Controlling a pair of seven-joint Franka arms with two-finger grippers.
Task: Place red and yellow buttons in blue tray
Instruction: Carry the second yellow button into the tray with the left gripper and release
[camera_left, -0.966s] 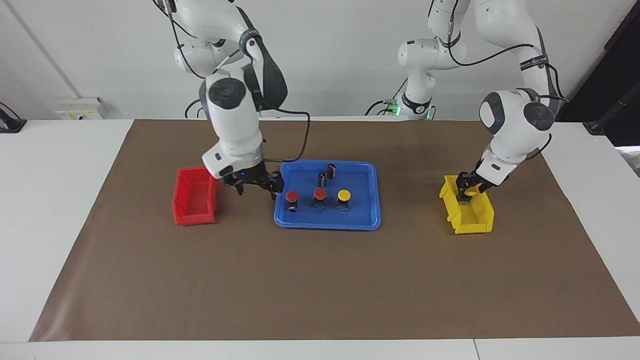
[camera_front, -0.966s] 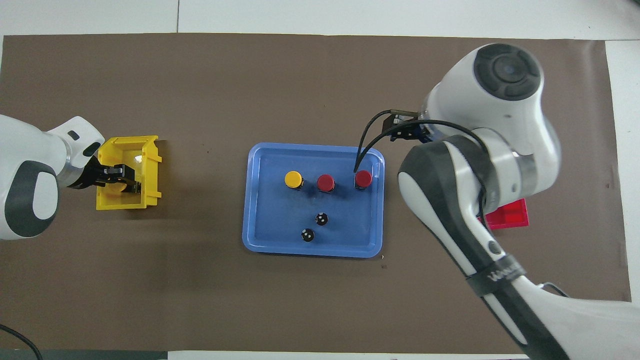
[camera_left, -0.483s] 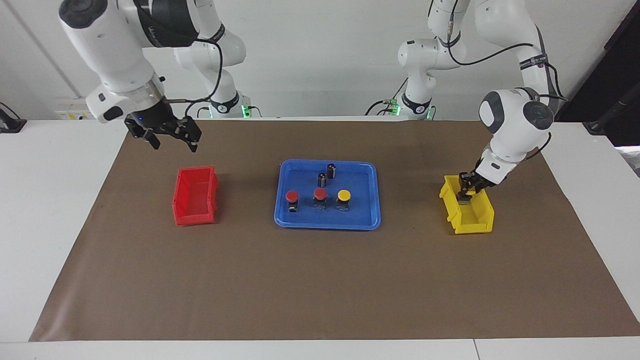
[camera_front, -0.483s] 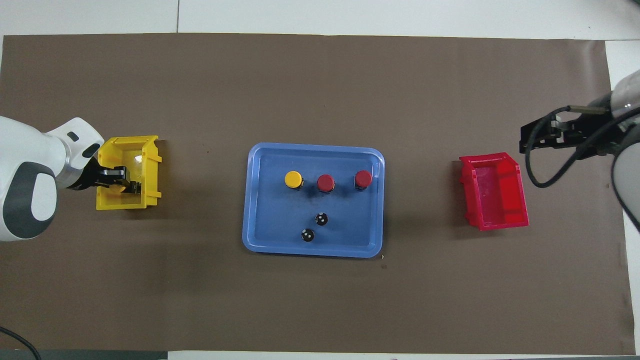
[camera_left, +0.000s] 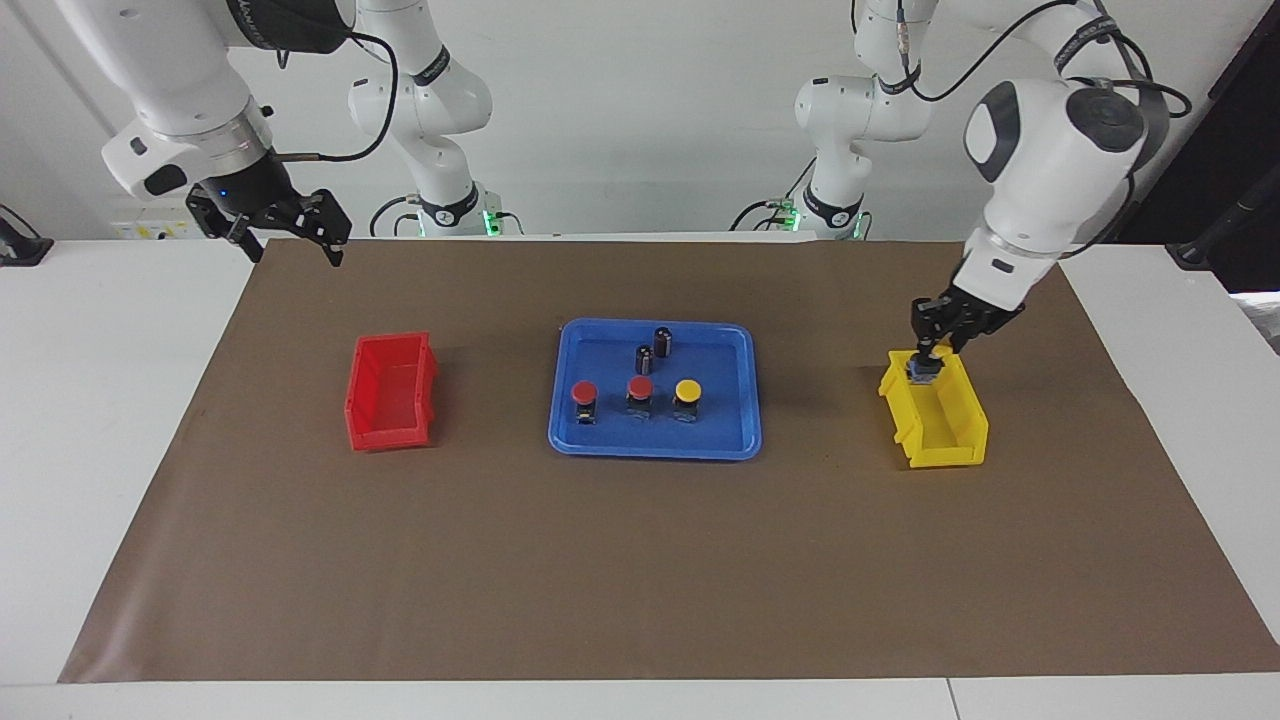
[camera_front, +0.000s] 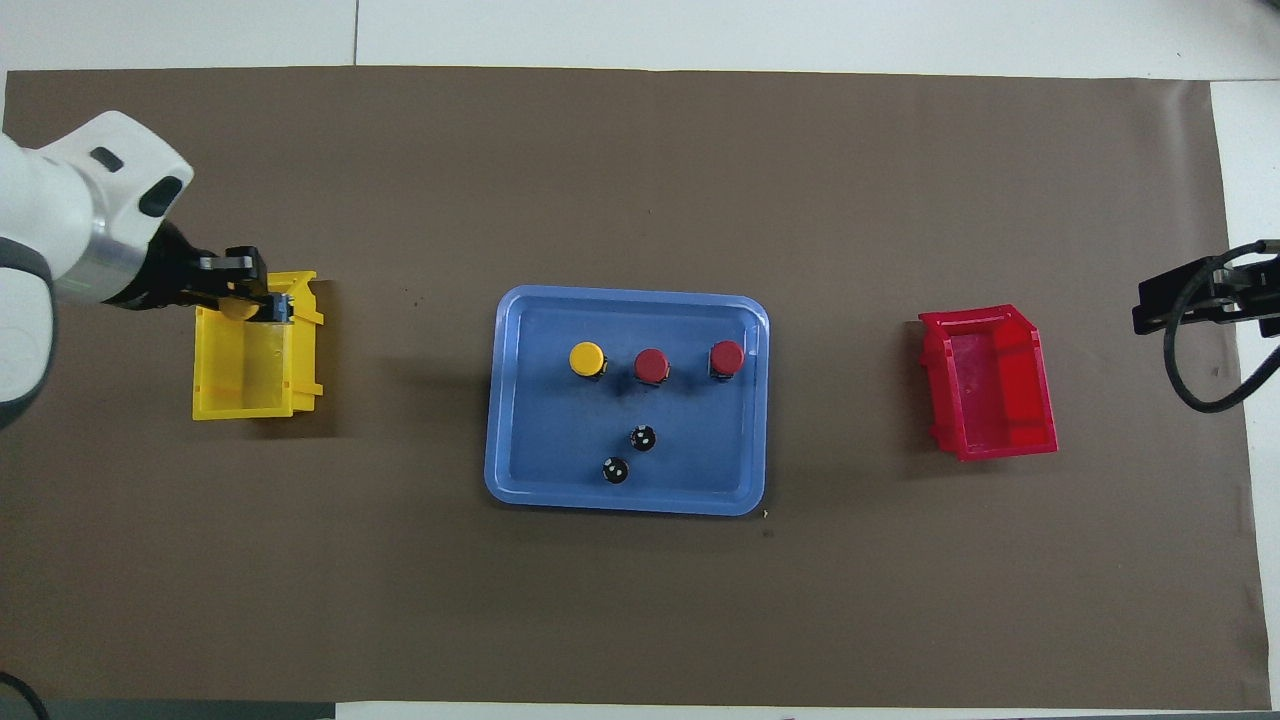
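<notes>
The blue tray (camera_left: 655, 446) (camera_front: 625, 500) sits mid-mat. In it stand two red buttons (camera_left: 584, 392) (camera_left: 640, 387) and one yellow button (camera_left: 688, 390), in a row; they also show in the overhead view (camera_front: 727, 356) (camera_front: 651, 365) (camera_front: 587, 358). My left gripper (camera_left: 925, 362) (camera_front: 245, 300) is over the end of the yellow bin (camera_left: 940, 428) (camera_front: 250, 370) away from the robots, shut on the second yellow button (camera_left: 922, 373) (camera_front: 237, 306), which is lifted to about rim height. My right gripper (camera_left: 290, 240) is open and empty, raised over the mat's edge at the right arm's end.
Two dark capless cylinders (camera_left: 663, 340) (camera_left: 644, 358) stand in the tray, nearer to the robots than the button row. An empty red bin (camera_left: 390, 392) (camera_front: 990, 385) sits beside the tray toward the right arm's end.
My right gripper left the red button in the tray and rose away past the red bin to the mat's edge. My left gripper lifted out of the yellow bin with the yellow button.
</notes>
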